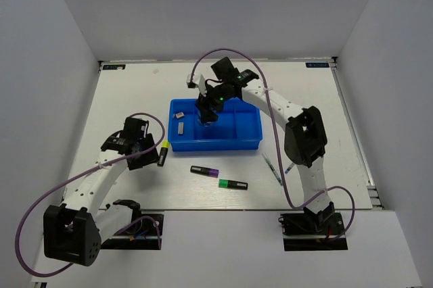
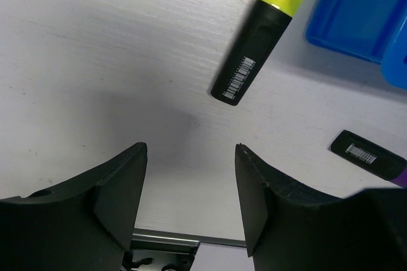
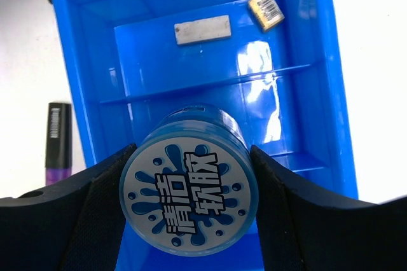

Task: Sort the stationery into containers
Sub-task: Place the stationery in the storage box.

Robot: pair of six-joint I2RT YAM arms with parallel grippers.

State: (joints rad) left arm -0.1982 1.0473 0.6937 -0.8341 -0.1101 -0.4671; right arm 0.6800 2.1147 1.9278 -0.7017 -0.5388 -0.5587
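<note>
The blue tray lies mid-table. Over it my right gripper is shut on the round blue-white roll, fingers pressed on both its sides above a middle compartment. A grey-white block and a small tan block lie in the tray's end compartment. My left gripper is open and empty over bare table, just short of the yellow highlighter, which lies left of the tray. The purple highlighter and the green one lie in front of the tray. Two thin pens lie to the right.
White walls enclose the table on three sides. A corner of the tray shows at the left wrist view's upper right, and the black end of the purple highlighter at its right edge. Cables loop from both arms.
</note>
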